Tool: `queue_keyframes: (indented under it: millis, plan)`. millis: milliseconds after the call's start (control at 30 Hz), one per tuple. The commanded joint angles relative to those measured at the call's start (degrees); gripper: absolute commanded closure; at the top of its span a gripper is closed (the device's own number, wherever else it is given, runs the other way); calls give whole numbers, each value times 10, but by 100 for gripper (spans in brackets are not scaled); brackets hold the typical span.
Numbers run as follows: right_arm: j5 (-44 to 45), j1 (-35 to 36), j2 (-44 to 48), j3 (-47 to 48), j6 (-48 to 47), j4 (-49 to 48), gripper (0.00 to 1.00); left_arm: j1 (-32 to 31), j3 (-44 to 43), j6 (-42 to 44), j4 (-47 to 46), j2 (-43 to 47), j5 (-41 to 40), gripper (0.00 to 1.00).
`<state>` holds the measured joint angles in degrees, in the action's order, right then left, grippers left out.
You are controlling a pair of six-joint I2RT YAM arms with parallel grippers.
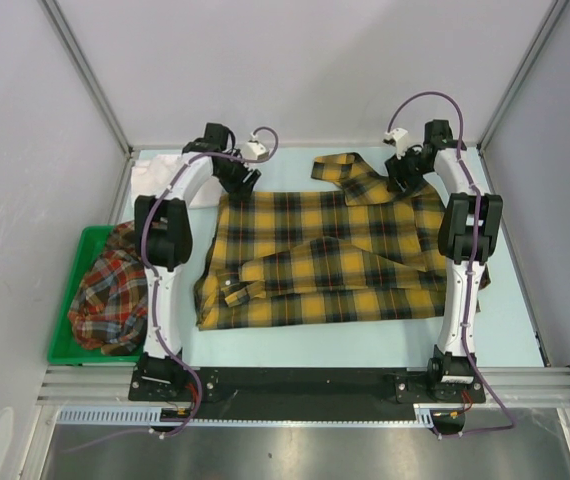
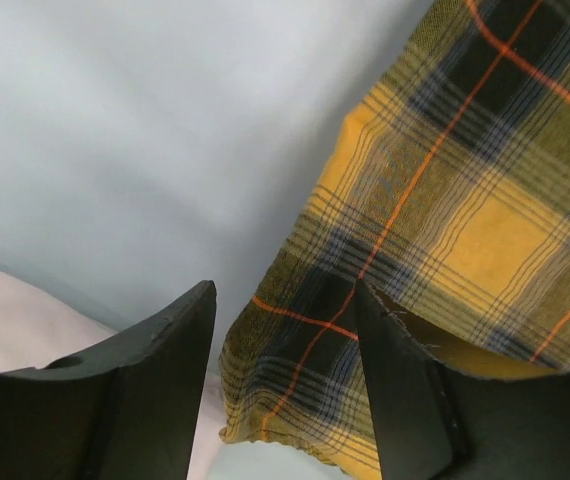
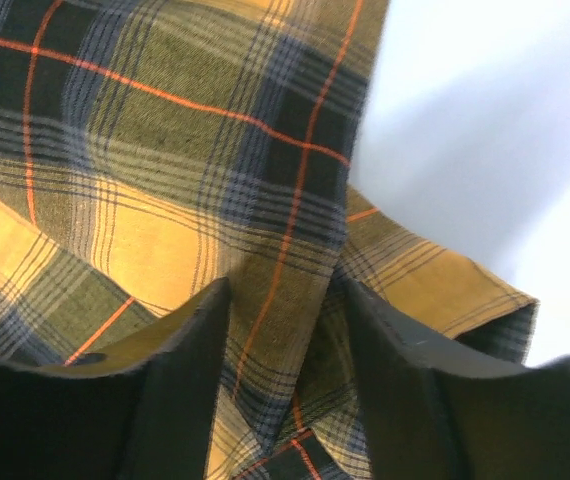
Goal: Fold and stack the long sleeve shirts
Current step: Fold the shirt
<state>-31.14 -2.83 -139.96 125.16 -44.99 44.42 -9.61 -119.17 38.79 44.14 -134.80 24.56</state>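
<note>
The yellow-and-black plaid shirt lies spread across the middle of the table, with one sleeve folded over its front. My left gripper is down at its far left corner. In the left wrist view that gripper is open with the shirt's corner between its fingers, clear of the left one. My right gripper is at the far right corner. It is open astride a raised fold of the plaid cloth. A white shirt lies folded at the far left. A red plaid shirt is bunched in the bin.
The green bin stands at the left edge beside the left arm. A plaid sleeve trails toward the back wall. The white shirt shows just left of the left fingers. Frame rails border the table at both sides.
</note>
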Motion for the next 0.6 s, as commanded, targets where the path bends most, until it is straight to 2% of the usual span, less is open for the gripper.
queue_keyframes:
  millis: [0, 67, 133, 167, 233, 267, 400, 567]
  plan:
    - [-19, -8, 24, -9, -4, 4, 53, 2, -39, 65, 35, -3, -24, 41]
    - [-20, -9, 23, -7, -1, 1, 60, 4, -31, 86, 40, -6, -35, 45]
    - [-23, -9, 19, 2, 12, -7, 72, 8, -36, 96, 41, -12, -51, 54]
    - [-30, -9, 17, 7, 17, -7, 81, 10, -42, 95, 41, -18, -51, 62]
    - [-34, -10, 14, 23, 39, -14, 94, 15, -63, 82, 39, -21, -40, 70]
    - [-40, -13, 16, 26, 49, -20, 100, 16, -66, 81, 39, -21, -36, 79]
    - [-65, -22, 28, 34, 108, -72, 100, 16, -65, 82, 29, -14, -35, 100]
    - [-92, -33, 41, 45, 187, -120, 100, 16, -64, 91, 26, -4, -24, 100]
